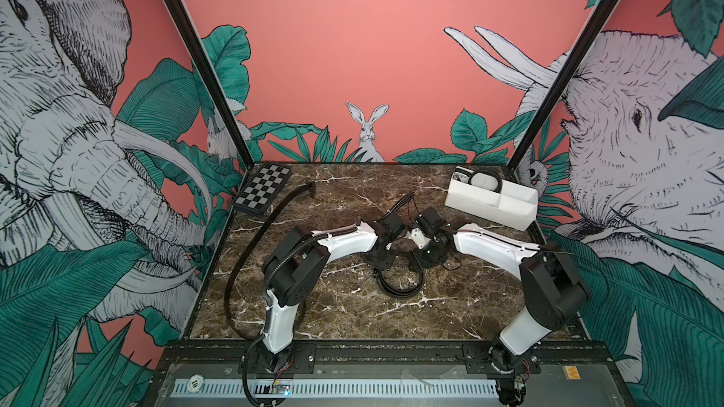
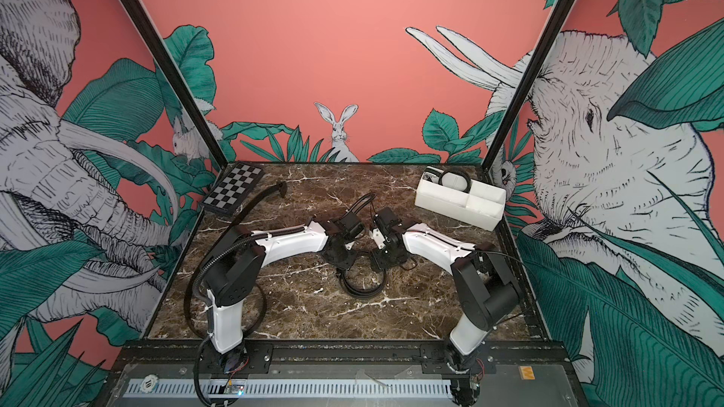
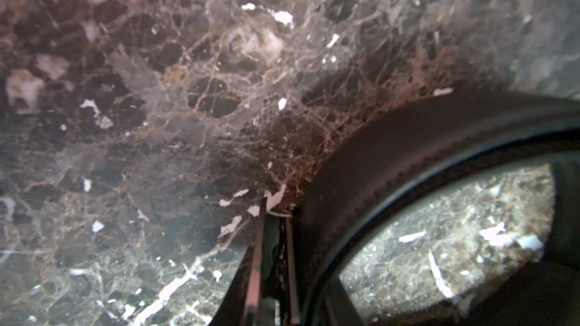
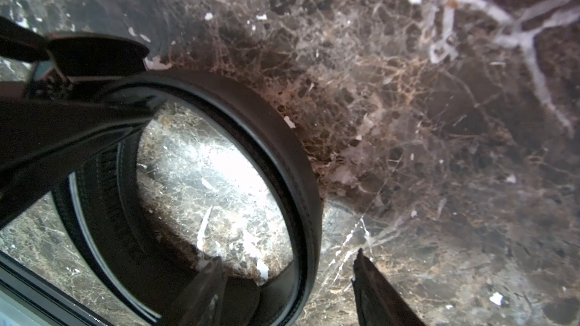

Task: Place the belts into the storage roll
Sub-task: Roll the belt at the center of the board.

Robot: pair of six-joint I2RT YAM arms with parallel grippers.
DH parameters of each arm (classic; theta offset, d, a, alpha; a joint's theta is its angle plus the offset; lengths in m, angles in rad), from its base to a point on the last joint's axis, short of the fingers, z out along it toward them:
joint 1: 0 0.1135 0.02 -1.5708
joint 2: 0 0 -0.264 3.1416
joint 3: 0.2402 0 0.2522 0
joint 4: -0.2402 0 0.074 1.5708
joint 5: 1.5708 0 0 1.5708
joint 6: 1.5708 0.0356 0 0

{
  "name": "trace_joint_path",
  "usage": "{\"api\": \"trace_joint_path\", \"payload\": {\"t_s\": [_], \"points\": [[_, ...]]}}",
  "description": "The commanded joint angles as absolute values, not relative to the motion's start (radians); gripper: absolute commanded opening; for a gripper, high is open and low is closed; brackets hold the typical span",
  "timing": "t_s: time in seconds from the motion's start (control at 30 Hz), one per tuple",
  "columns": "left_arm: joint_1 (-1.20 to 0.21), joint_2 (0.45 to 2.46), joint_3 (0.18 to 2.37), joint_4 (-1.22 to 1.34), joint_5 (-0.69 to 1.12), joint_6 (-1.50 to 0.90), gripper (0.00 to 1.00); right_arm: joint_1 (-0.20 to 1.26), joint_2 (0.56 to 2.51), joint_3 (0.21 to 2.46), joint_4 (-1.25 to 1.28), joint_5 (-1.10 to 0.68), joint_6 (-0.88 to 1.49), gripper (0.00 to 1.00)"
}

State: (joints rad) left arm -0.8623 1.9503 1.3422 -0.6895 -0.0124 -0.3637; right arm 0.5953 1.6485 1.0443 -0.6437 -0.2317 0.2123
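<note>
In both top views a black belt stands coiled on edge on the marble, mid-table. My left gripper is shut on the coil's wall. The right wrist view shows those fingers pinching the belt. My right gripper is open and straddles the opposite wall: one fingertip is inside the coil and the other outside. The white storage roll sits at the back right. Another coiled belt lies in its far-left compartment.
A checkerboard lies at the back left. A long black belt arcs along the left side beside the left arm. A thin black loop rises behind the wrists; I cannot tell what it is. The booth walls enclose the table.
</note>
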Motion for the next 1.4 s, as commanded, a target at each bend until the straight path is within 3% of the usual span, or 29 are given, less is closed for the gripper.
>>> {"api": "trace_joint_path", "payload": {"t_s": [0.0,0.2,0.43,0.77,1.2,1.37], "points": [[-0.857,1.953,1.363,-0.712,-0.062,-0.337,0.0,0.594,1.667,1.055,-0.652,-0.245,0.197,0.64],[-0.845,1.932,1.326,-0.71,-0.064,-0.473,0.0,0.592,1.64,1.039,-0.658,-0.232,0.256,0.64],[-0.827,1.866,1.208,-0.675,-0.036,-0.847,0.0,0.593,1.557,0.972,-0.599,-0.226,0.421,0.65],[-0.831,1.692,0.913,-0.402,-0.031,-1.382,0.0,0.595,1.468,0.925,-0.49,-0.218,0.58,0.64],[-0.872,1.729,0.928,-0.374,-0.064,-1.476,0.0,0.655,1.607,0.965,-0.357,-0.24,0.668,0.63],[-0.871,1.724,0.914,-0.365,-0.065,-1.497,0.0,0.66,1.665,0.984,-0.381,-0.224,0.667,0.56]]}}
